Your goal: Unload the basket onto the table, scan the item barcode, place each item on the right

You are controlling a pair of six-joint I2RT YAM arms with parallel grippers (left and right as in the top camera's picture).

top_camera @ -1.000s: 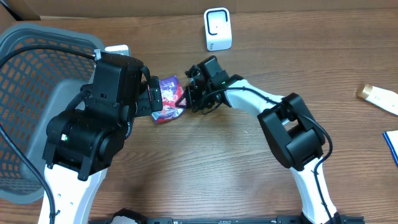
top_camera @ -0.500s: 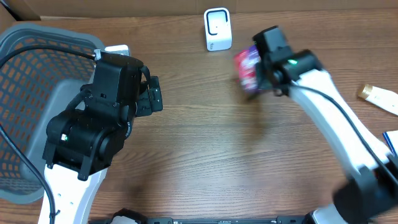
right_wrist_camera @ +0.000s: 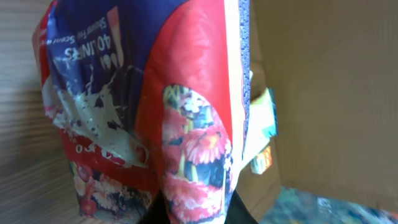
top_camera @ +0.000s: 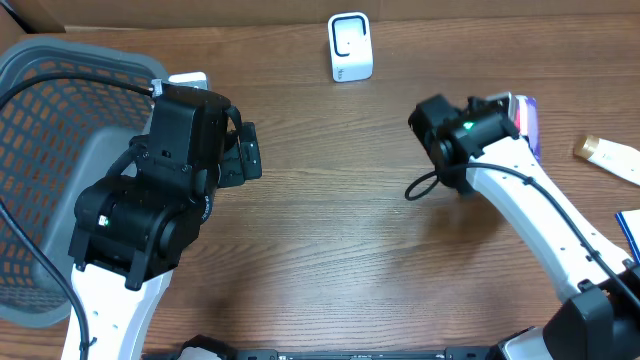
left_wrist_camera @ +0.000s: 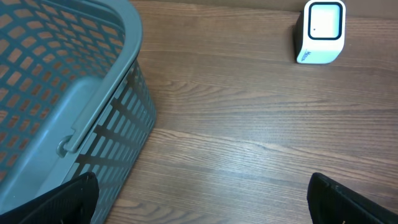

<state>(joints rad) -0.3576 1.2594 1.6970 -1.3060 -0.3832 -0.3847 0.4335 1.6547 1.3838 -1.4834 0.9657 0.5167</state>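
Observation:
The item is a red and blue packet of liners printed with flowers. My right gripper (right_wrist_camera: pixel 196 210) is shut on its lower edge, and the packet fills the right wrist view. From overhead, the right gripper (top_camera: pixel 512 118) holds the packet (top_camera: pixel 528 125) edge-on above the table's right side, well to the right of the white barcode scanner (top_camera: pixel 350 47). The scanner (left_wrist_camera: pixel 320 32) also stands at the top right of the left wrist view. My left gripper (top_camera: pixel 250 160) is open beside the basket, nothing between its fingers (left_wrist_camera: pixel 74 199).
A grey mesh basket (top_camera: pixel 60 90) takes up the left side, its wall (left_wrist_camera: pixel 118 124) close to my left gripper. A cream tube (top_camera: pixel 608 153) and a blue object (top_camera: pixel 630 232) lie at the right edge. A cardboard wall lines the back.
My right gripper took the packet from between the two grippers and swung it up and right, past the scanner, to the table's right side. The left arm stayed still, open.

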